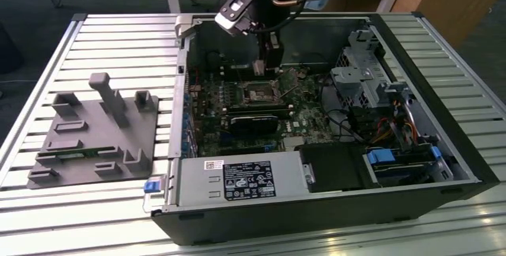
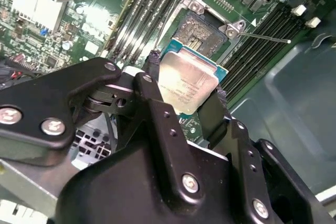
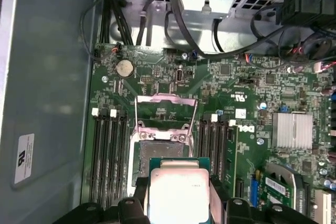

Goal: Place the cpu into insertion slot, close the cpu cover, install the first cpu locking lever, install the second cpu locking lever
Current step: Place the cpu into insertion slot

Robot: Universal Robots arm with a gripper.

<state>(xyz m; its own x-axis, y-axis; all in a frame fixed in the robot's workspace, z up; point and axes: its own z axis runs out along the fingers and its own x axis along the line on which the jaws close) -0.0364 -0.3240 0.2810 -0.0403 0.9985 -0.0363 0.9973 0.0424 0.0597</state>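
Observation:
My gripper (image 2: 185, 88) is shut on the cpu (image 2: 189, 77), a flat silver-topped chip with a blue-green edge, held by two opposite sides between black fingers (image 2: 153, 65). The chip hangs tilted just above the insertion slot (image 2: 198, 29), whose dark centre lies bare. In the first wrist view the cpu (image 3: 178, 190) overlaps one edge of the insertion slot (image 3: 160, 151). The cpu cover (image 3: 167, 99) stands swung open beyond the slot. A thin wire locking lever (image 2: 268, 38) sticks out unlatched. In the exterior view the gripper (image 1: 265, 69) reaches down into the case over the slot (image 1: 259, 94).
The open computer case (image 1: 442, 149) lies on a slatted table. Memory slots (image 3: 107, 150) flank the socket. A black card (image 1: 253, 122), a power supply (image 1: 237, 180) and a drive cage (image 1: 365, 72) crowd the case. A grey fixture block (image 1: 95, 131) sits at the exterior view's left.

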